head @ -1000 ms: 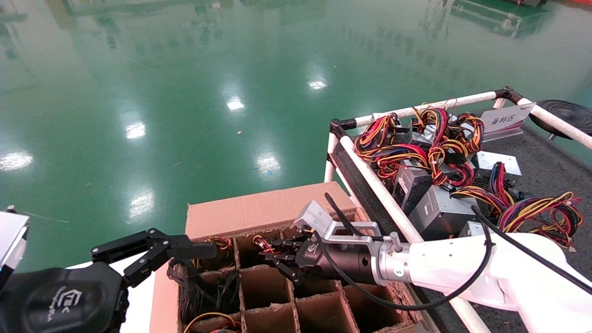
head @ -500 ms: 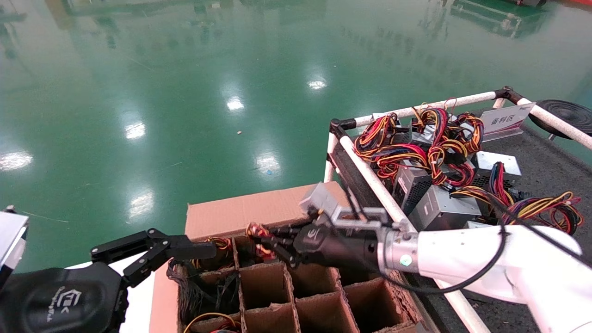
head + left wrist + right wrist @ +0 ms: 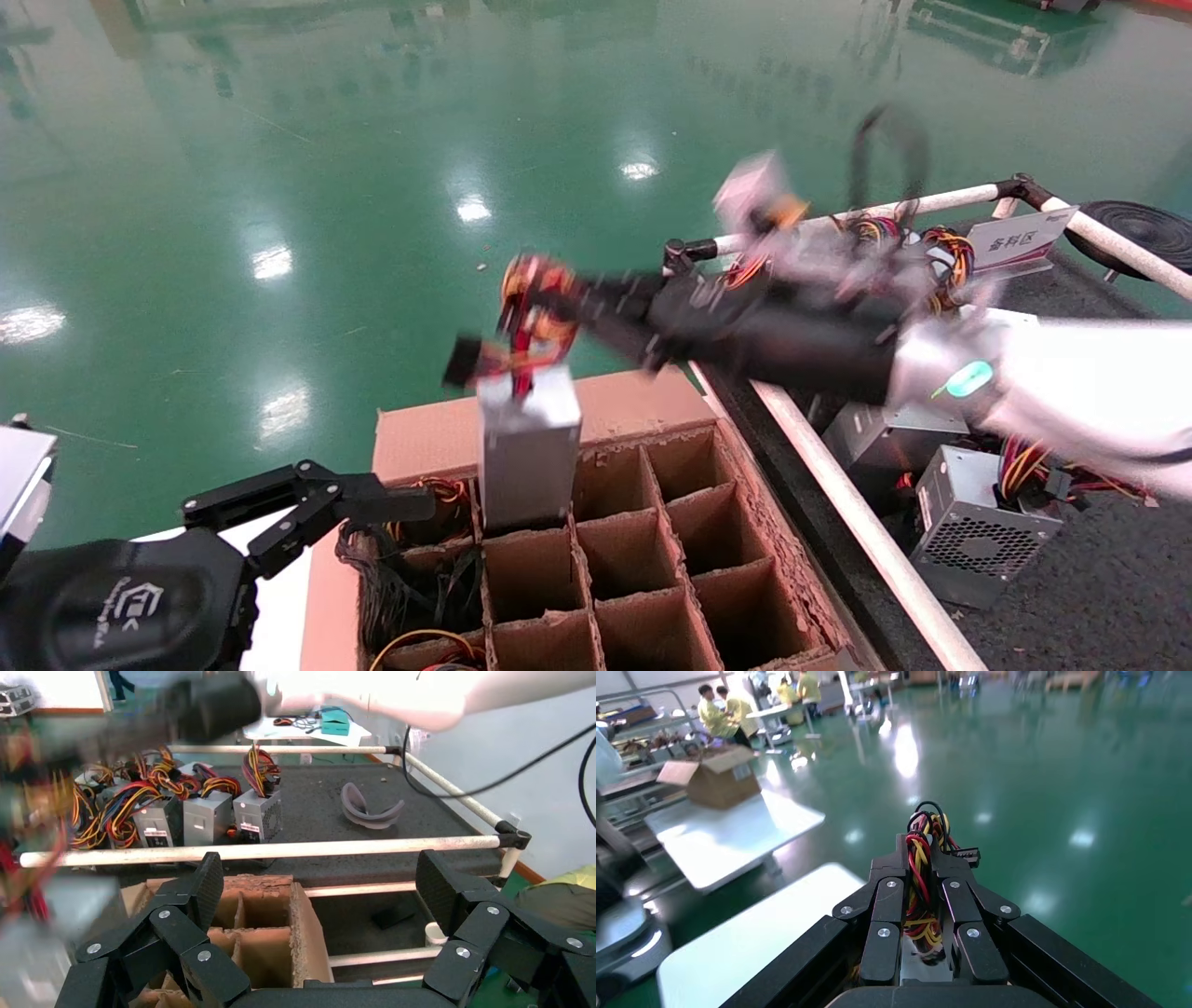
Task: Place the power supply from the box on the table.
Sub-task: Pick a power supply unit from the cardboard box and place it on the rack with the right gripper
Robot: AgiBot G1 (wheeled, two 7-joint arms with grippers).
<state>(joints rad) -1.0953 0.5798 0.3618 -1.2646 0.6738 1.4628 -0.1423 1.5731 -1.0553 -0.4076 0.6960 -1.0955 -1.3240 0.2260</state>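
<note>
right gripper point(image 3: 559, 312): clamped on wire bundle point(image 3: 921, 881), risen from cell since a second ago | power supply point(image 3: 527, 447): hangs half out of box point(image 3: 521, 424) | next, likely: carry to table point(image 3: 1099, 596) | left gripper point(image 3: 372, 503): spread wide, empty, parked at box's left corner

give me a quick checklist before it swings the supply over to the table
1. Right hand shut on the wire bundle: ok.
2. Power supply clear of the box: not ok, its lower end hangs at the cell tops.
3. Grip on the metal case itself: not ok, it hangs by its wires only.
4. Bare spot on the table: ok.
5. Rail cleared: cannot tell.
6. Left hand out of the path: ok, open by the box's left edge.
</note>
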